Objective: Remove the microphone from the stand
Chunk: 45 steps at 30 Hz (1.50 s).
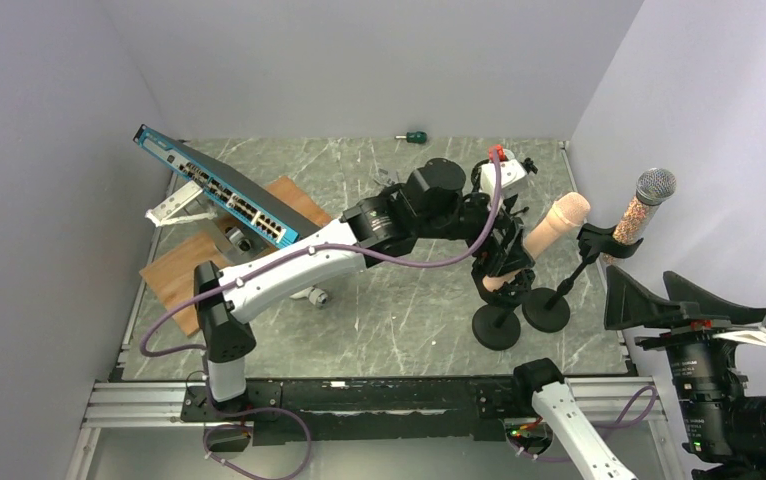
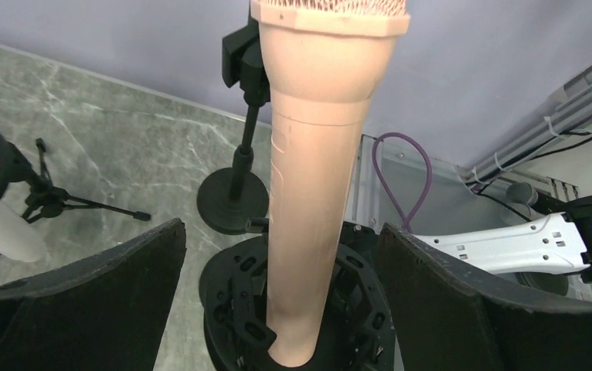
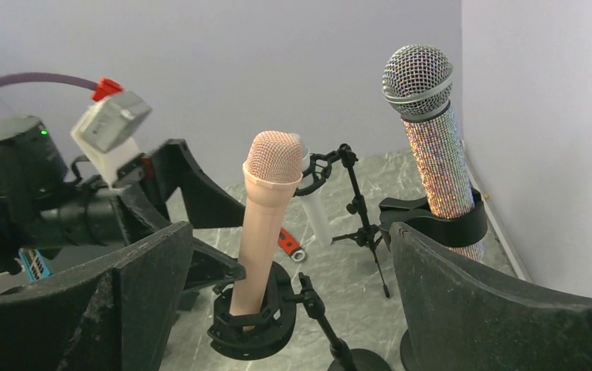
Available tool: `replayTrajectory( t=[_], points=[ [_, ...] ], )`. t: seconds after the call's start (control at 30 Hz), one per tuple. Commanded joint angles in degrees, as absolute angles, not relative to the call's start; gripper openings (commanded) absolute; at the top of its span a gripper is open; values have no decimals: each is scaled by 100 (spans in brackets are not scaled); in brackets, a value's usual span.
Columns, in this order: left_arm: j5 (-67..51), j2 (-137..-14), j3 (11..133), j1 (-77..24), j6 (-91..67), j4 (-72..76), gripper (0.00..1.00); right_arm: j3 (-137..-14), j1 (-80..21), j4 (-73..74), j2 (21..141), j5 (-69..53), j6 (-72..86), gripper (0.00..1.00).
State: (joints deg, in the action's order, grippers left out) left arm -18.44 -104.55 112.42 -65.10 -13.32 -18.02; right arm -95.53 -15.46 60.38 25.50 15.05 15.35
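Currently, on the grey marble table, a black round-based stand holds a peach microphone upright in its ring mount. Its body is smooth and tapered, with a mesh head. The left claw straddles the barrel, spread wide, not yet gripping; closing and lifting straight up seems next. The right claw hangs wide nearby.

A blue switch is seen well left of the left hand, propped tilted over a wooden board on the table. A green-handled screwdriver is found beyond the hand, at the far edge. A pair of pliers is set to its near left.
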Motion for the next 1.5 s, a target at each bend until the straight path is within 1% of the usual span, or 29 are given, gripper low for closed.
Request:
replayTrajectory(
  t=[0.0,0.27,0.37,0.57,0.73,0.8,0.87,1.0,1.17,1.33,1.47],
  points=[
    [-2210,-10648,11642,-6570,-1553,-1638,95,-9598,-1525,5974,2428,1401,1424,100],
    [-2295,-10986,11857,-6565,-1744,-1626,75,-9323,-1532,5924,2335,1389,1569,100],
    [-2394,-11090,11994,-6565,-1782,-1655,65,-9254,-1525,5874,2308,1359,1582,100],
    [-2579,-11227,12283,-6565,-1773,-1773,43,-9189,-1529,5836,2253,1440,1557,100],
    [-2489,-11148,12619,-6570,-1603,-2113,21,-9239,-1523,5886,2272,1575,1467,100],
    [-2536,-11092,12746,-6565,-1587,-2166,19,-9240,-1522,5864,2270,1614,1444,100],
    [-2659,-11050,12916,-6565,-1547,-2231,18,-9217,-1529,5821,2256,1612,1441,100],
    [-2773,-10953,13554,-6565,-1191,-2616,14,-9222,-1527,5764,2280,1581,1448,100],
    [-2776,-10253,13309,-6560,-836,-2508,8,-9192,-1523,5770,2266,1669,1467,100],
    [-2196,-9684,13022,-6549,-455,-3039,1,-9033,-1524,5681,2252,1559,1520,100],
    [-1168,-9143,12425,-6531,-301,-3426,0,-8927,-1523,5576,2285,1471,1546,100]
  ],
)
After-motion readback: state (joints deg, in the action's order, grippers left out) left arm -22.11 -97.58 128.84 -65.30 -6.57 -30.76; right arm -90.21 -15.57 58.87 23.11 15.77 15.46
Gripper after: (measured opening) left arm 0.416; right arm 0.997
